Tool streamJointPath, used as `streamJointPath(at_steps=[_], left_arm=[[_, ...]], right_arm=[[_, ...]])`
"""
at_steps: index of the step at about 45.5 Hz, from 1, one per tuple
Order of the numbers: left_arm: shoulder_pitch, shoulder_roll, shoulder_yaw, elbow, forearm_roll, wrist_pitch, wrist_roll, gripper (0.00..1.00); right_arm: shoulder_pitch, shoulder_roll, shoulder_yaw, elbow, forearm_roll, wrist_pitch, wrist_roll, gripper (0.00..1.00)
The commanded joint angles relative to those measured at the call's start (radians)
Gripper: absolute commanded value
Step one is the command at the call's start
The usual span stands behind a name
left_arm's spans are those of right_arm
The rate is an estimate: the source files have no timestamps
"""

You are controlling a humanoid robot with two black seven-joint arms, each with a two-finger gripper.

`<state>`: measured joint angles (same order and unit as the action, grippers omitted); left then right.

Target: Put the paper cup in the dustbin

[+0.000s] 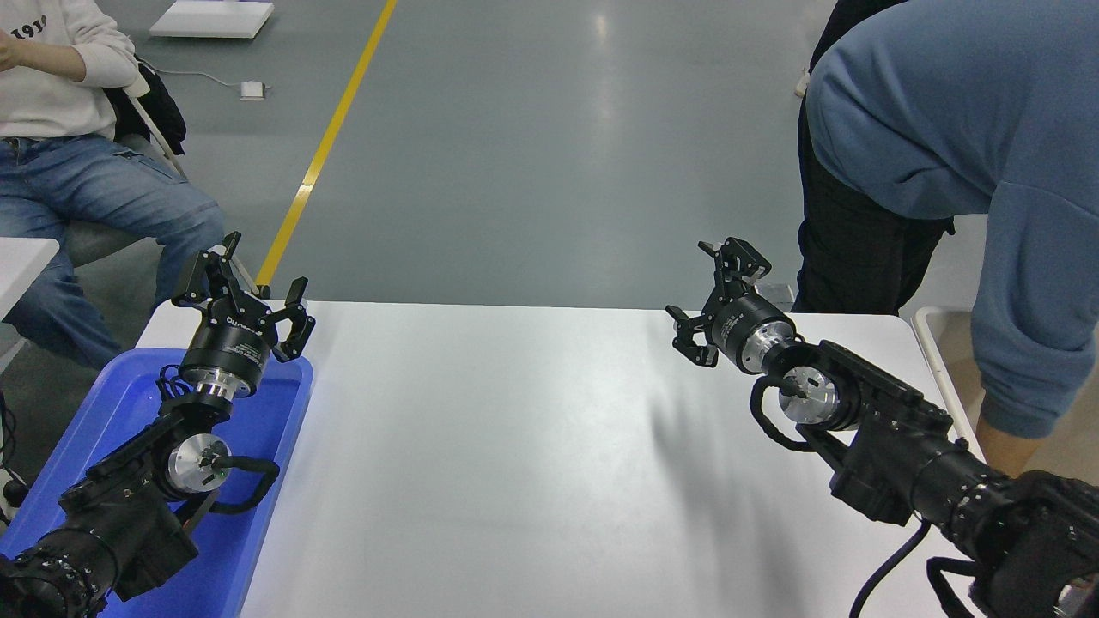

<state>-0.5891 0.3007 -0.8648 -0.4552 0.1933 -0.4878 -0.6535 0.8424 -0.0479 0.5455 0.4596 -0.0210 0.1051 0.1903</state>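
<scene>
The paper cup is out of view. The beige dustbin [938, 354] stands at the table's right edge, mostly hidden behind my right arm and a bending person's blue sleeve [1030, 326]. My right gripper [711, 296] is open and empty above the table's far edge, right of centre. My left gripper [242, 285] is open and empty, parked over the far end of the blue tray.
A blue tray [266, 446] lies at the table's left edge under my left arm. A person in a blue top leans down over the dustbin at the right. Another person sits at the far left beyond the table [515, 446].
</scene>
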Motion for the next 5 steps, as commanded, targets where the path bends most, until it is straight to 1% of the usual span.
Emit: streamJointPath(at_steps=[1, 5], left_arm=[[0.0, 0.0, 0.0, 0.0, 0.0, -0.001, 0.0, 1.0], [0.0, 0.0, 0.0, 0.0, 0.0, -0.001, 0.0, 1.0]], right_arm=[[-0.019, 0.01, 0.013, -0.001, 0.004, 0.002, 0.005, 1.0], [-0.025, 0.01, 0.013, -0.001, 0.004, 0.002, 0.005, 1.0]])
